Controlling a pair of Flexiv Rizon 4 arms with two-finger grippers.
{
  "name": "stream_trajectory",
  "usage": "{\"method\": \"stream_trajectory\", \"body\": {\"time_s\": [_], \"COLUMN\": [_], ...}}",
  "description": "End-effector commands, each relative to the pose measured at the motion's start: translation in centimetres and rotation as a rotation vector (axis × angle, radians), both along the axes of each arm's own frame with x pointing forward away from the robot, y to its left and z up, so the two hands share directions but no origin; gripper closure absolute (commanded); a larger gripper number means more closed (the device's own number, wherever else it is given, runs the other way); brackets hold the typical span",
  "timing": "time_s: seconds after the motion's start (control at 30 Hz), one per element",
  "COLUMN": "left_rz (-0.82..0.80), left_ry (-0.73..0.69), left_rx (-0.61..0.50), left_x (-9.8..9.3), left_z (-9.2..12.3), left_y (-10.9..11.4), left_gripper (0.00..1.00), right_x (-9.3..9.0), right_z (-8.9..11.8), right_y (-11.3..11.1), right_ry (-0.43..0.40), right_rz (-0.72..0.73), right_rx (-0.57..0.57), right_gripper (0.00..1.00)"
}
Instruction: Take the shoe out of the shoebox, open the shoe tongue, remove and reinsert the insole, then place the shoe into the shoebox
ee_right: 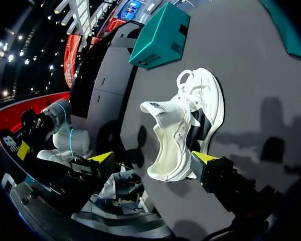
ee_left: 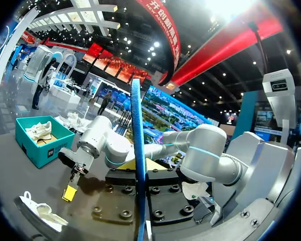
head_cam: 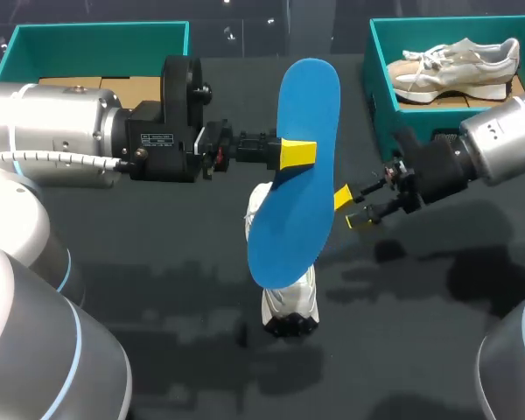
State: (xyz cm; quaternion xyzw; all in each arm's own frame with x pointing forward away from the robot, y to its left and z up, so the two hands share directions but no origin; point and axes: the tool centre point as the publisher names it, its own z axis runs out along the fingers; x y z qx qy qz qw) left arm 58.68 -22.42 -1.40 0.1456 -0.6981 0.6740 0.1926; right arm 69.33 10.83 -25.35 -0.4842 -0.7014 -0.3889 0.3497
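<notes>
Left gripper (head_cam: 297, 154) clamps the blue insole (head_cam: 290, 210) above the white sneaker (head_cam: 290, 304); right gripper (head_cam: 351, 210) gapes wide beside the sneaker.

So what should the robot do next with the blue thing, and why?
Probably lower the blue insole toward the opening of the white shoe. The left gripper is shut on the insole and holds it in the air above the shoe, which lies on the table with its tongue folded back. The right gripper is open beside the shoe.
</notes>
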Motion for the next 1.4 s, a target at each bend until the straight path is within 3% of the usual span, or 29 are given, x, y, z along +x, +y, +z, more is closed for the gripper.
{"method": "stream_trajectory", "body": {"time_s": [0.03,0.4,0.83,1.0,1.23,1.27,1.33,1.4], "left_rz": [0.002,0.002,0.002,0.049,0.085,0.106,0.159,0.159], "left_ry": [0.0,0.0,0.0,-0.235,-0.6,-0.711,-1.01,-1.01], "left_rx": [-0.003,-0.003,-0.003,0.046,0.117,0.121,0.23,0.23], "left_x": [-0.1,-0.1,-0.1,1.0,4.4,4.8,5.6,5.6], "left_z": [-0.1,-0.1,-0.1,-0.7,-2.4,-2.7,-4.2,-4.2], "left_y": [-0.1,-0.1,-0.1,-0.2,0.0,0.0,0.0,0.0], "left_gripper": [1.0,1.0,1.0,1.0,1.0,1.0,1.0,1.0], "right_x": [-0.3,0.2,-0.1,0.2,0.8,0.9,1.2,1.5], "right_z": [-0.2,3.3,4.2,5.4,7.1,7.3,7.5,7.6], "right_y": [0.1,1.0,1.5,1.7,1.5,1.5,1.5,1.4], "right_ry": [-0.004,0.172,0.185,0.208,0.265,0.274,0.292,0.305], "right_rz": [-0.01,-0.043,-0.028,-0.028,-0.027,-0.02,-0.014,-0.019], "right_rx": [0.002,0.181,0.192,0.248,0.329,0.335,0.349,0.358], "right_gripper": [0.0,0.0,0.0,0.0,0.0,0.0,0.0,0.0]}}
